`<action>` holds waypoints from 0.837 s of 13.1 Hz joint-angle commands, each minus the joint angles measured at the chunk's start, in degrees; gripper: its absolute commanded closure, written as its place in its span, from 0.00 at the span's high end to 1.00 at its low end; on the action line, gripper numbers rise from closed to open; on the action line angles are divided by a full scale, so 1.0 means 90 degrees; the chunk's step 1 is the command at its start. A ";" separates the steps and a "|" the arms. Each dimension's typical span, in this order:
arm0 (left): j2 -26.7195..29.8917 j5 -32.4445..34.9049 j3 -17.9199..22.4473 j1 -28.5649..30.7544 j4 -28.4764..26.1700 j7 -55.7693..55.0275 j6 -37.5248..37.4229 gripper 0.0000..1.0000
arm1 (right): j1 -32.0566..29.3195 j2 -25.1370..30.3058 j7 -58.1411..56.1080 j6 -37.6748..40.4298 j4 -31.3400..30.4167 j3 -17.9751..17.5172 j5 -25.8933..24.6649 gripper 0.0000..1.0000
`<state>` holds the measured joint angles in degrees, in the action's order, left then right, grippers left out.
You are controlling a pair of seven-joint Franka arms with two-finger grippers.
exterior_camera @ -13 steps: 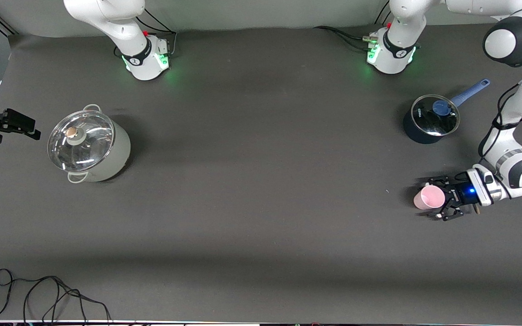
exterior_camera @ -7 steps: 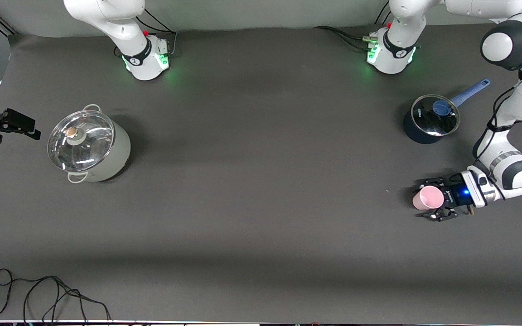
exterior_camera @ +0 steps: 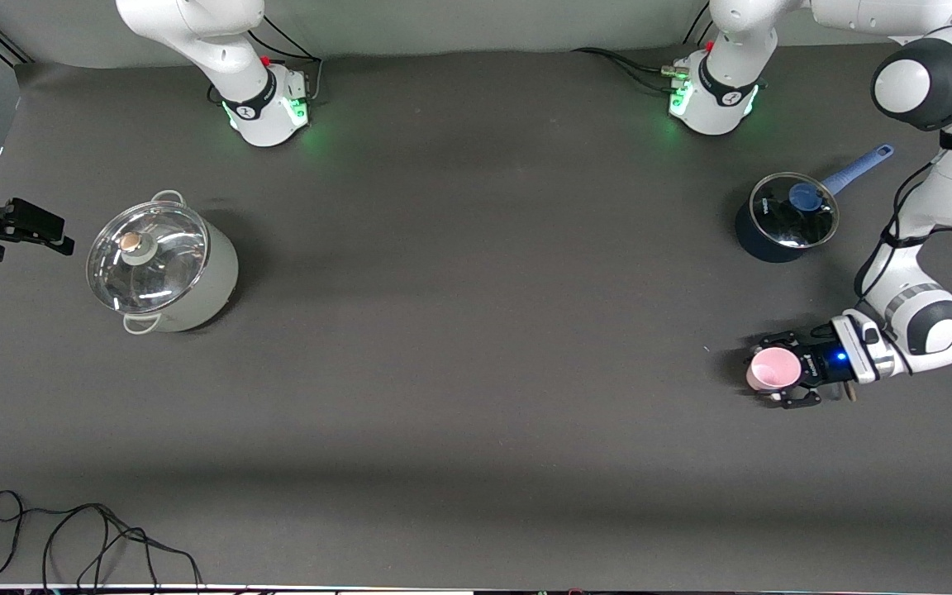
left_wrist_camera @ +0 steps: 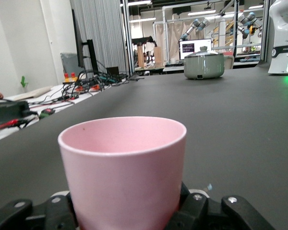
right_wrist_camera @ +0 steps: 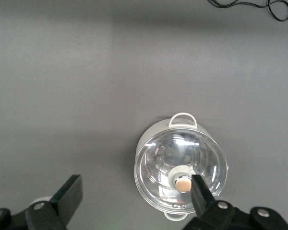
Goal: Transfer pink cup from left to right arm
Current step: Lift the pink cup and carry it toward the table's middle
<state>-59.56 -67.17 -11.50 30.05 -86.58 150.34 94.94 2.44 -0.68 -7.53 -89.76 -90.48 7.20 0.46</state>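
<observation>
The pink cup point(exterior_camera: 774, 368) stands upright with its mouth up, at the left arm's end of the table. It is nearer to the front camera than the blue saucepan. My left gripper point(exterior_camera: 780, 371) is shut on the pink cup, with one black linkage finger pressed against each side. In the left wrist view the cup point(left_wrist_camera: 125, 167) fills the middle between the fingers point(left_wrist_camera: 230, 211). I cannot tell whether the cup rests on the table or hangs just above it. My right gripper point(exterior_camera: 26, 227) waits open and empty at the right arm's end; its wrist view point(right_wrist_camera: 134, 201) shows it high over the table beside the grey pot.
A grey-green pot with a glass lid point(exterior_camera: 164, 266) stands toward the right arm's end and shows in both wrist views point(right_wrist_camera: 181, 167) point(left_wrist_camera: 204, 65). A dark blue saucepan with a glass lid point(exterior_camera: 786, 216) stands farther from the front camera than the cup. A black cable point(exterior_camera: 71, 537) lies by the near edge.
The left gripper's fingers have closed in on the pink cup, and hand and cup have shifted a little toward the right arm's end. The right arm has not moved.
</observation>
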 commanded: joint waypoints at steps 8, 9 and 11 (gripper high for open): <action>-0.0003 -0.0271 -0.1358 -0.1091 0.1044 -0.1888 0.0748 0.00 | 0.0031 0.0075 0.0114 0.0091 0.0024 0.0020 0.0124 1.00; 0.0016 -0.0416 -0.1504 -0.1257 0.1084 -0.2044 0.1011 0.00 | 0.0031 0.0095 0.0153 0.0100 0.0004 0.0020 0.0124 1.00; 0.0026 -0.0700 -0.2059 -0.1444 0.1085 -0.2104 0.1829 0.00 | 0.0031 0.0143 0.0783 0.0198 0.0014 0.0020 0.0134 1.00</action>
<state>-59.48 -71.32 -27.10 18.83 -77.52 132.97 106.33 2.44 -0.55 -5.79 -89.33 -90.46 7.20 0.46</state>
